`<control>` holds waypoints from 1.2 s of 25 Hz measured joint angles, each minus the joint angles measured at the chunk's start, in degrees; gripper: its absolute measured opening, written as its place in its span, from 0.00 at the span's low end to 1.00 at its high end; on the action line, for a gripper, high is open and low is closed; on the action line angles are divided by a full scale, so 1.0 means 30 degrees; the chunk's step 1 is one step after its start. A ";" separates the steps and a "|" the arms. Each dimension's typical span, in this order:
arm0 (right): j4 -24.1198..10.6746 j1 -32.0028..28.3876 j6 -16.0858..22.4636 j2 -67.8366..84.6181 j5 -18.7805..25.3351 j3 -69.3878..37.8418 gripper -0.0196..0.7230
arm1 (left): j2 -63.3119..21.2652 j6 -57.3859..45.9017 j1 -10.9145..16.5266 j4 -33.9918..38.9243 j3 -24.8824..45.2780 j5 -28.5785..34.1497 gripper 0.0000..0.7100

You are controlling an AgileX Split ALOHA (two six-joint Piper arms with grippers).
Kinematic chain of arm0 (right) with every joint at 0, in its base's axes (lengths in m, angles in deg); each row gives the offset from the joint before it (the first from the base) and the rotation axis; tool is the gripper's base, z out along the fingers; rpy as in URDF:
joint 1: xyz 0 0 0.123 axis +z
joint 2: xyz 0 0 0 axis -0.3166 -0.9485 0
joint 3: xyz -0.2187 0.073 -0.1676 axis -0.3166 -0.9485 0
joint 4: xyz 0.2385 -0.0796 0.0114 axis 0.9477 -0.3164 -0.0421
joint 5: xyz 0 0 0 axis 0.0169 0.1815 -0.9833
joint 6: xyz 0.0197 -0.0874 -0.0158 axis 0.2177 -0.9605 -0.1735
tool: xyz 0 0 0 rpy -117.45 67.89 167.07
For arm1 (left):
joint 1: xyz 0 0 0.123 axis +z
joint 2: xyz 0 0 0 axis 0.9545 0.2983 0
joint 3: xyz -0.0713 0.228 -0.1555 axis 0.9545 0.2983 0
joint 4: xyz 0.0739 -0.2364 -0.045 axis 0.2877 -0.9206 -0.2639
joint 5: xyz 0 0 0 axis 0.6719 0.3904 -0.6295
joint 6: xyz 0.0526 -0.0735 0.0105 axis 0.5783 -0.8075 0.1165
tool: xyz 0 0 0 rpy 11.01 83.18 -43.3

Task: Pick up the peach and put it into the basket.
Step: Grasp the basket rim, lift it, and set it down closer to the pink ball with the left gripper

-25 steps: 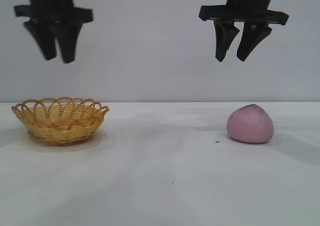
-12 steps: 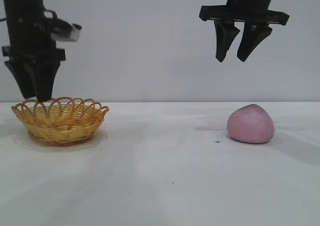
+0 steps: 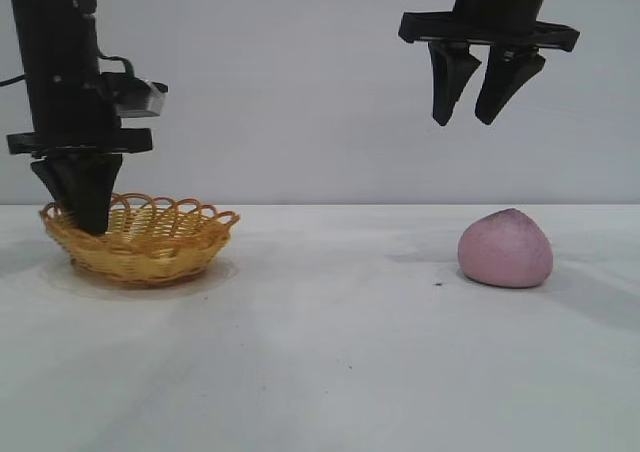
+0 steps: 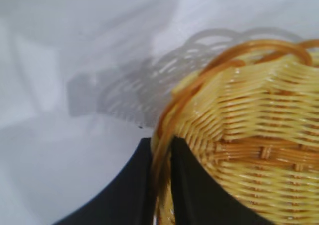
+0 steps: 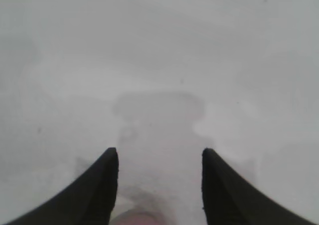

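The peach (image 3: 505, 248) sits on the white table (image 3: 330, 362) at the right side of the exterior view, untouched and well apart from the basket (image 3: 145, 240) at the left. The right gripper (image 3: 487, 112) hangs high above the peach, its jaws apart. The left gripper (image 3: 82, 222) is down at the basket's left edge, its jaws clamped on the looped rim, one finger inside and one outside, as the left wrist view (image 4: 160, 185) shows.
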 joint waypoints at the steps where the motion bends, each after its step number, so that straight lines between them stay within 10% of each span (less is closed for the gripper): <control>1: 0.0000 0.0000 0.0000 0.0000 0.0041 0.0000 0.52 | -0.0087 -0.0044 0.0000 -0.1033 0.0207 0.0051 0.08; 13: 0.0000 0.0000 0.0013 0.0000 0.0669 0.0000 0.52 | -0.4313 0.2395 -0.0531 -1.5686 0.9378 -0.5894 0.00; 21: 0.0000 0.0000 0.0013 0.0000 0.0707 0.0000 0.52 | -0.4630 0.3530 -0.1608 -1.8753 1.3043 -0.7726 0.00; 30: 0.0038 0.0000 0.0013 0.0000 0.0785 0.0000 0.52 | -0.5711 0.3530 -0.1794 -1.8374 1.3257 -0.8110 0.50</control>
